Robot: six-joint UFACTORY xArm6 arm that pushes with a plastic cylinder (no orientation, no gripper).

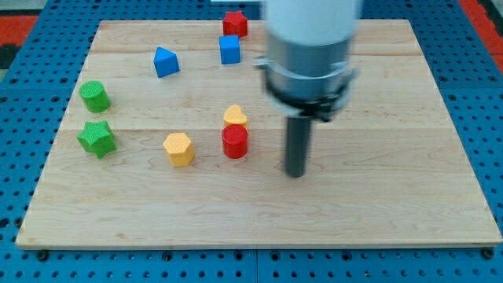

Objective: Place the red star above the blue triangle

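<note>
We see my tip [295,174] on the board [393,212], right of the red cylinder [234,142]. The red star [234,23] sits far above, the blue triangle [165,62] at upper left. There is no pincer, only a rod.

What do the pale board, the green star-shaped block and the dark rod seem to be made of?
The pale board looks like light wood, matt: grain lines and plank seams show. The green star-shaped block looks like plastic, with a finely ribbed, dull surface, possibly printed. The dark rod, ending at my tip right of the red cylinder, could be metal or plastic; blur leaves it open.
</note>
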